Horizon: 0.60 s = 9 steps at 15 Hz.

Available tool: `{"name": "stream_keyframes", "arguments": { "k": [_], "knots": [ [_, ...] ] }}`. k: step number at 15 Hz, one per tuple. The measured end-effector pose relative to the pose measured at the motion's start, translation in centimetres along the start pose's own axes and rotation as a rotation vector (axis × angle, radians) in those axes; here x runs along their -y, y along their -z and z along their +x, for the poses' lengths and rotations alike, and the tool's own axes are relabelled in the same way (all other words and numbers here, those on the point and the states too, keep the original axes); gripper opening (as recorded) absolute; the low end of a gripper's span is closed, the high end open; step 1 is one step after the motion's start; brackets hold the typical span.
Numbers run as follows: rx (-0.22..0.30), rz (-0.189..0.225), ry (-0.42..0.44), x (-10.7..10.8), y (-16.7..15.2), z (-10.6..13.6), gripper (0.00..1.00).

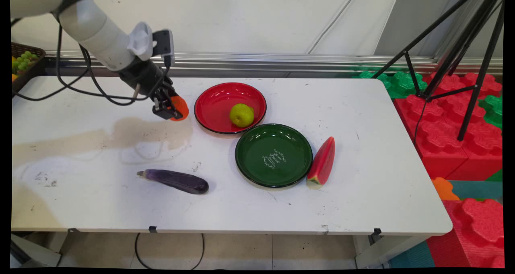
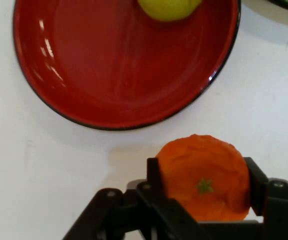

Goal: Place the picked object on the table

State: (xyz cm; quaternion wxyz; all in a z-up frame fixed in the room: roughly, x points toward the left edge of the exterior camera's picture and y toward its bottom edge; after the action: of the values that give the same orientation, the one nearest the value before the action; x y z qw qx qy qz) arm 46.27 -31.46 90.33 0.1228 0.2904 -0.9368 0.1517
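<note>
Here, pincer (image 2: 204,187) clamped on an orange (image 2: 204,175), seemingly above the tabletop, beside red plate (image 1: 213,105) with green apple (image 1: 242,115).

A robot lab or test room. A white table (image 1: 362,117) bears toy food and plates; a tripod (image 1: 462,56) stands beside it on red and green foam blocks (image 1: 442,145).

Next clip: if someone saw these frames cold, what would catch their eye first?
Probably the gripper, its jaws closed on an orange fruit just left of the red plate, which holds a green apple. Next, the empty green plate in front of it, with a watermelon slice against its right rim, and the eggplant lying alone nearer the table's front edge.
</note>
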Motion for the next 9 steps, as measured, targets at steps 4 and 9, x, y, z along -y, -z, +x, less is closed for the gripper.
{"name": "stream_keyframes", "arguments": {
  "k": [4, 9],
  "knots": [
    [0.023, -0.036, -0.009, -0.1, -3.2, -1.0, 0.0],
    [0.028, -0.068, -0.024, -0.4, -6.3, -1.5, 0.0]
  ]
}}
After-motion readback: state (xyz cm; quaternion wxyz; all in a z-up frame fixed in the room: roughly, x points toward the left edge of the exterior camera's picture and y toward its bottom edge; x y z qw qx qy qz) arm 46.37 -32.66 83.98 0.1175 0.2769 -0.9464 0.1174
